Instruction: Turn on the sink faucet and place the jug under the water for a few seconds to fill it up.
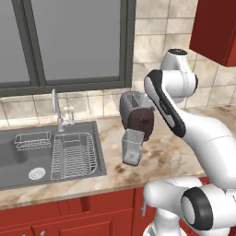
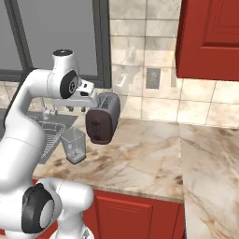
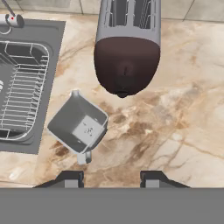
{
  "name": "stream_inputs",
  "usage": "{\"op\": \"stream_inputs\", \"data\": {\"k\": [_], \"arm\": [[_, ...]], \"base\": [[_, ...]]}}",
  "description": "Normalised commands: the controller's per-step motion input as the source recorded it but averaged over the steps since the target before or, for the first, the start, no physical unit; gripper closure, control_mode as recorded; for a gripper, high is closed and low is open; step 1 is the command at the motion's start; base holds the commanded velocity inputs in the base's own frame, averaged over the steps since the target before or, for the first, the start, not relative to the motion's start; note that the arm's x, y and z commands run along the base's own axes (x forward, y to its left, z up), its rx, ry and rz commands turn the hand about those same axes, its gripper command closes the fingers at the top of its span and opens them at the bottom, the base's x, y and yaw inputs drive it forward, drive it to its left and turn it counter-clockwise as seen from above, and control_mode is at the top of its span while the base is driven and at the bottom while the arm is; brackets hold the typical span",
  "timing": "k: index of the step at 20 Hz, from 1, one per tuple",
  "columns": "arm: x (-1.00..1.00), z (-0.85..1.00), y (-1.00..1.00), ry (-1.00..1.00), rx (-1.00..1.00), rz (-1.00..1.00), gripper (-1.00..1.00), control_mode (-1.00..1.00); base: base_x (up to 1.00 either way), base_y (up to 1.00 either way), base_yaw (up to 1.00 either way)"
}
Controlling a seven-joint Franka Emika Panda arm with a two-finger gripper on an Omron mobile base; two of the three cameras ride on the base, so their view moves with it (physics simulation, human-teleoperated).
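The jug (image 1: 132,147) (image 2: 74,145) (image 3: 78,127) stands upright on the marble counter between the sink and the toaster, translucent grey; in the hand view its handle points towards my fingertips. My gripper (image 3: 111,177) (image 2: 87,106) hangs above the counter, higher than the jug and a little to its right, open with nothing between the fingers. The chrome sink faucet (image 1: 56,110) rises behind the dark sink (image 1: 14,152); its lever end (image 3: 11,19) shows at the hand view's top left. No water runs from it.
A dark two-slot toaster (image 1: 137,115) (image 2: 102,119) (image 3: 127,48) stands right behind the jug. A wire dish rack (image 1: 73,154) (image 3: 22,87) sits in the sink's right half, a small wire basket (image 1: 32,140) further left. Red cabinets (image 2: 210,37) hang at upper right.
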Motion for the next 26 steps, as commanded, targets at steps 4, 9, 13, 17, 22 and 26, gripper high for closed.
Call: {"op": "stream_inputs", "data": {"k": [4, 9, 13, 17, 22, 26], "arm": [[0.0, 0.0, 0.0, 0.0, 0.0, 0.0, -1.0, 1.0], [0.0, 0.0, 0.0, 0.0, 0.0, 0.0, -1.0, 1.0], [0.0, 0.0, 0.0, 0.0, 0.0, 0.0, -1.0, 1.0], [0.0, 0.0, 0.0, 0.0, 0.0, 0.0, -1.0, 1.0], [0.0, 0.0, 0.0, 0.0, 0.0, 0.0, -1.0, 1.0], [0.0, 0.0, 0.0, 0.0, 0.0, 0.0, -1.0, 1.0]], "base": [[-0.08, 0.06, 0.0], [-0.13, 0.5, -0.01], [-0.04, 0.5, -0.01], [-0.01, 0.38, 0.0], [0.0, 0.38, 0.0], [0.0, 0.41, 0.0]]}}
